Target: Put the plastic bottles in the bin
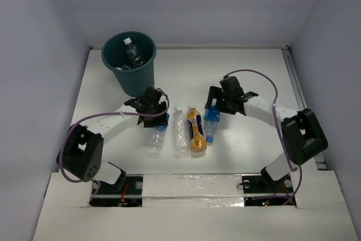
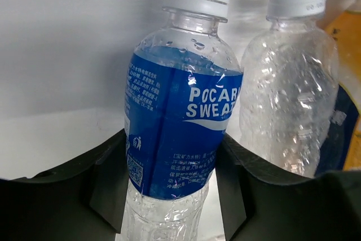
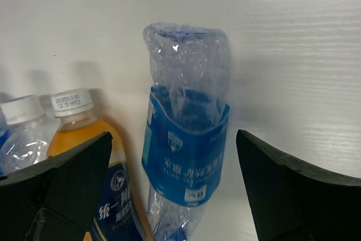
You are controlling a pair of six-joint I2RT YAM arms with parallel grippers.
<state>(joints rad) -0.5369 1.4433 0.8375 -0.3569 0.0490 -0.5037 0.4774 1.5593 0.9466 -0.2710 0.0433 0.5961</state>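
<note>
two robot arms reach over four plastic bottles lying in a row on a white table (image 1: 254,77), with a dark teal bin (image 1: 135,80) at the far left.
the left gripper (image 1: 158,121) is clamped on a blue-label bottle (image 2: 180,134), a finger against each side. the right gripper (image 1: 213,111) is spread wide, straddling a crumpled blue-label bottle (image 3: 186,150) without touching it. a clear bottle (image 1: 180,134) and an orange bottle (image 1: 196,135) lie between them. the bin holds more bottles.
</note>
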